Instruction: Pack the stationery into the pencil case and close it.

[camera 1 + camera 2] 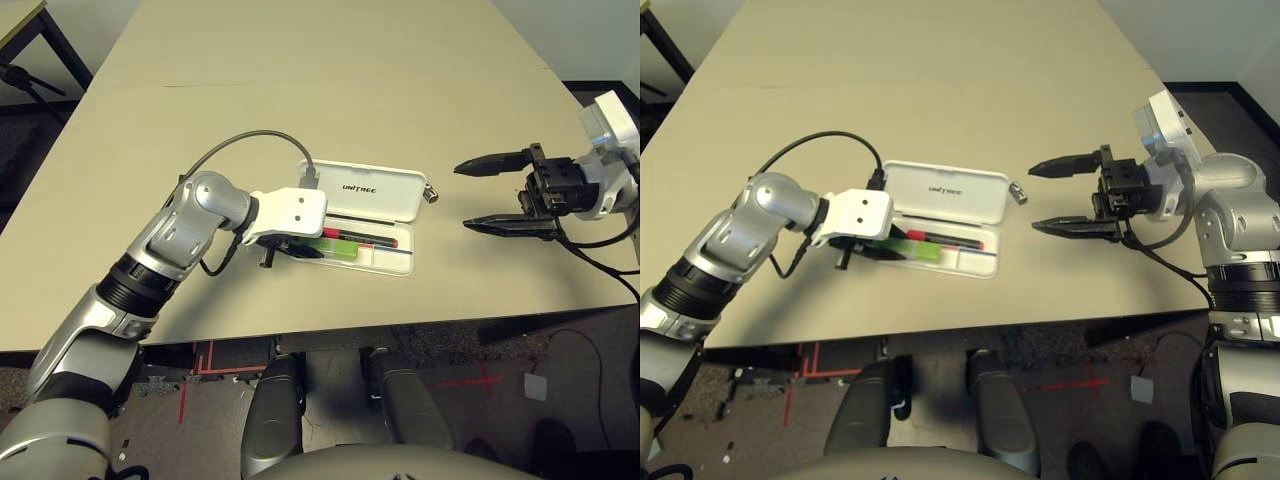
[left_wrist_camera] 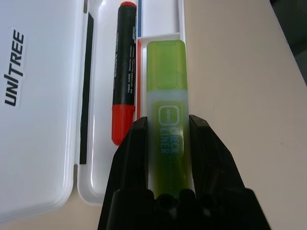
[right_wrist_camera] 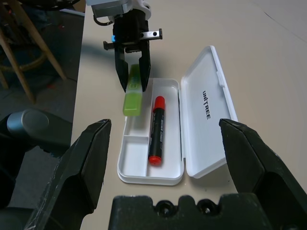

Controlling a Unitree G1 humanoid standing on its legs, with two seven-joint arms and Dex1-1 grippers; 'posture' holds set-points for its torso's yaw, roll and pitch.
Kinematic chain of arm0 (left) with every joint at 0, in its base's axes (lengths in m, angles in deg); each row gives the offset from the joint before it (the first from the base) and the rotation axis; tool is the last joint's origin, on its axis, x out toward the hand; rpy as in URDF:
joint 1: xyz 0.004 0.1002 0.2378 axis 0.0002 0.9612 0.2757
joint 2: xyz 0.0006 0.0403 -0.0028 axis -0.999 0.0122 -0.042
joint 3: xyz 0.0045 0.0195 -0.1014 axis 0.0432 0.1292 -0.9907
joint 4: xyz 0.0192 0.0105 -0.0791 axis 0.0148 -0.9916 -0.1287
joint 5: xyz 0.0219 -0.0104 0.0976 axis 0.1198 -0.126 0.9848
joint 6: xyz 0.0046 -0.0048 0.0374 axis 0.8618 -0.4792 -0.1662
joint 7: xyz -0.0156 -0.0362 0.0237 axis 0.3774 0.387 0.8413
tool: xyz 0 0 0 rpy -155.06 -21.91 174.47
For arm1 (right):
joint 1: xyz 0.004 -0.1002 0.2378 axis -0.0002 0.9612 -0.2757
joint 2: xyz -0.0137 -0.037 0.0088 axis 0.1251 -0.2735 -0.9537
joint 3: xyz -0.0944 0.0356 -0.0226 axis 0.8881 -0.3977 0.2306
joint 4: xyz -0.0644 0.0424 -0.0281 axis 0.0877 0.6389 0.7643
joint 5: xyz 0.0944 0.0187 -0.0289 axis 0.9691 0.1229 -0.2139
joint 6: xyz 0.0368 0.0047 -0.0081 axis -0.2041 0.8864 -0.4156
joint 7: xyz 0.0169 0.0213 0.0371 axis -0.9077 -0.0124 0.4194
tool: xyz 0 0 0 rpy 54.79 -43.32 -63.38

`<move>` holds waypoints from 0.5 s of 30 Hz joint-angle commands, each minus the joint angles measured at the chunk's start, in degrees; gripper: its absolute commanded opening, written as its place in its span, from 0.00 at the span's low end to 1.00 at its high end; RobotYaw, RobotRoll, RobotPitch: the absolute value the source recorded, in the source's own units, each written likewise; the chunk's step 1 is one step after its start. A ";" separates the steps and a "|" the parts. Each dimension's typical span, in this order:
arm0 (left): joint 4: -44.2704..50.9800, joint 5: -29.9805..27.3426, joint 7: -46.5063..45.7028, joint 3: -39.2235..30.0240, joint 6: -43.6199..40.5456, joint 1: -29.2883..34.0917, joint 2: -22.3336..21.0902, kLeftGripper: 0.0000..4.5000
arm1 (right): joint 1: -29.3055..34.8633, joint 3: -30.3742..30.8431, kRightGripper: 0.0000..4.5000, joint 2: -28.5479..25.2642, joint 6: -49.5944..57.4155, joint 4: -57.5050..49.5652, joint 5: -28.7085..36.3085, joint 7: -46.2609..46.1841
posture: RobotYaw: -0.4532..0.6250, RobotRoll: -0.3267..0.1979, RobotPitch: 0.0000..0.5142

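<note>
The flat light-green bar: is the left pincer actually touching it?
Touching. In the left wrist view, both black fingers of the left pincer press against the sides of the flat light-green bar.

Readable lettering on two items

The open lid of the pencil case (image 2: 43,110) carries dark "UNITREE" lettering; the light-green bar (image 2: 168,120) bears blue print reading "LINER", with the word above it too blurred to make out.

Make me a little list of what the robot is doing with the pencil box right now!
pencil case: open, lid tilted up off the table
red marker: lying inside the case
green highlighter: held over the case's near edge
left pincer: shut on the green highlighter
right pincer: open, holding nothing, off to the case's right
small silver piece: on the table beside the lid
</note>
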 commanded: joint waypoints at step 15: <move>-4.41 2.56 -0.33 0.95 3.08 -0.69 4.31 0.48 | 1.22 -3.79 1.00 -2.37 6.10 -2.92 -0.72 -10.98 | 0.32 0.62 0.37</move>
